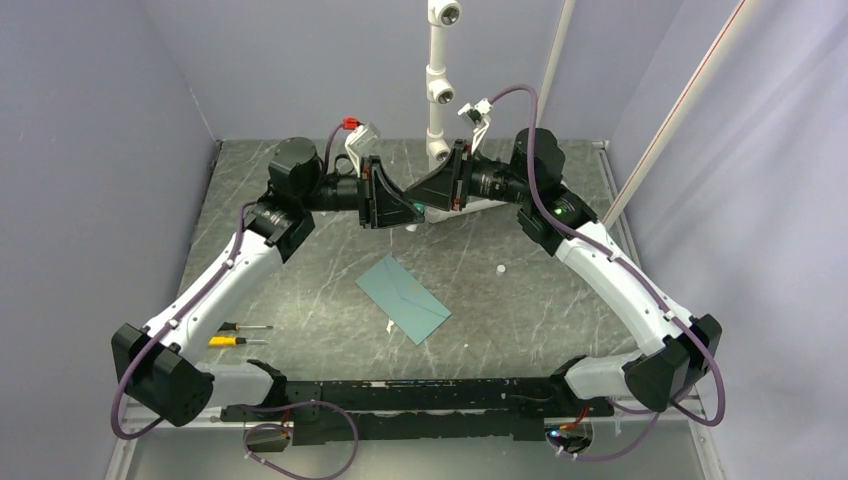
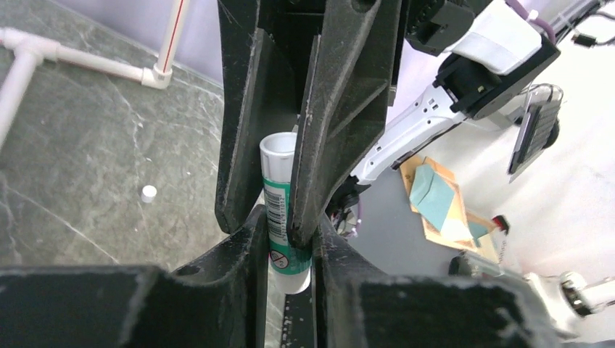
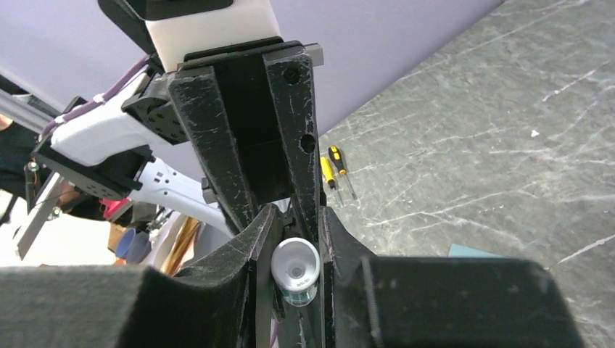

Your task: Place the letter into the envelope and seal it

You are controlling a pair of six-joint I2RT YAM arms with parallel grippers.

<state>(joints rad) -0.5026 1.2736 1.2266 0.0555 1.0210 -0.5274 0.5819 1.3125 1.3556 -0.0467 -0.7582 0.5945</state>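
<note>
The teal envelope (image 1: pixel 403 298) lies flat on the table's middle with its flap folded down; a corner of it shows in the right wrist view (image 3: pixel 471 251). The letter is not in view. Both grippers meet above the table's back centre. My left gripper (image 1: pixel 406 213) is shut on a green-and-white glue stick (image 2: pixel 279 210), its jaws pressed against the lower body. My right gripper (image 1: pixel 428 204) is shut on the same glue stick (image 3: pixel 295 264), and its fingers (image 2: pixel 330 130) come in from the opposite side. A small white cap-like piece (image 1: pixel 499 268) lies on the table to the envelope's right.
Two screwdrivers (image 1: pixel 240 334), one of them yellow-handled, lie at the front left. A white pipe stand (image 1: pixel 438 90) rises at the back centre, just behind the grippers. A small white sliver (image 1: pixel 390 326) lies by the envelope's near edge. Walls enclose the table (image 1: pixel 300 300).
</note>
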